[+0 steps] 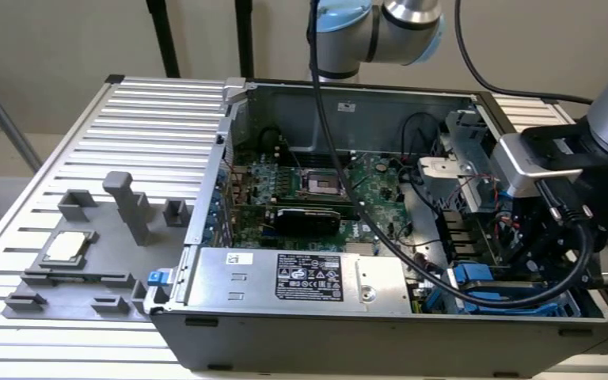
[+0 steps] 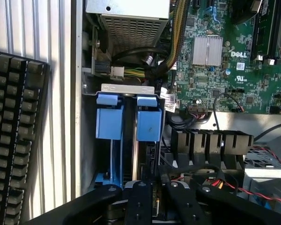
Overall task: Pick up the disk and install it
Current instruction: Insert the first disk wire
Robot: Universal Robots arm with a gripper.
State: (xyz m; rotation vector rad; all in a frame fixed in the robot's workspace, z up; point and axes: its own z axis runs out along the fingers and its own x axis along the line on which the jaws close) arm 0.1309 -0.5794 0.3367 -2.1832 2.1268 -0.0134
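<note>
Claw (image 2: 149,197) nearly closed, pinching the disk (image 2: 147,140) on edge, part-seated in the blue drive cage (image 2: 108,123) directly beneath it. Risk: slight tilt could jam its rails, or snag the red wires (image 2: 253,187) beside the claw.

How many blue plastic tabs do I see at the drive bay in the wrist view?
2. One blue tab is nearer the keyboard; the other blue tab is beside it, nearer the motherboard. The gripper may hide more below.
</note>
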